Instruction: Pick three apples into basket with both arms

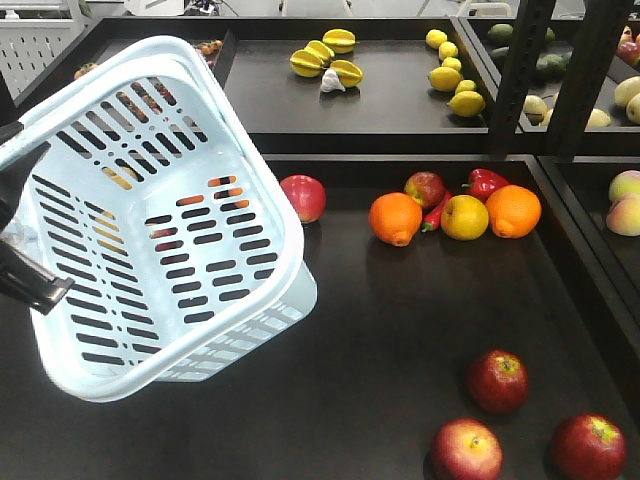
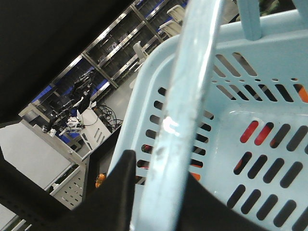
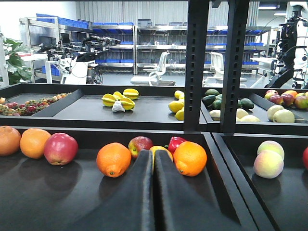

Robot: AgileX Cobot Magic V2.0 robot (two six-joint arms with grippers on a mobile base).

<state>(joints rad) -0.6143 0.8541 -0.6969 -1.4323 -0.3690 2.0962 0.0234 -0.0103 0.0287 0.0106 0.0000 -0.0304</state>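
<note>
Black table [image 1: 380, 330] with raised edges, fruit trays on the shelf behind, lab racks in the background. Left gripper [image 2: 161, 192] sits at the far left edge of the front view, clamped on the swing handle [image 2: 192, 82] of the pale blue basket [image 1: 130, 215]. In the left wrist view the handle runs straight between the black fingers [image 2: 120, 192]. Basket hangs tilted with its opening towards the camera; nothing visible inside. Right of this gripper, past the basket rim, is a pink-red apple [image 1: 303, 197] just beside the basket. Further right is a cluster: orange [image 1: 396, 218], yellow apple [image 1: 465, 217], red pepper [image 1: 485, 183], second orange [image 1: 513, 210]. Three dark-red apples [image 1: 498, 380] [image 1: 466, 450] [image 1: 590, 447] lie on the table, front right, well apart from the basket and the left gripper. Right gripper [image 3: 154, 159] is low over the table, fingers pressed together with only a thin slit, holding nothing. Cluster lies just beyond its tip. Dark-red apples don't show in the right wrist view.
</note>
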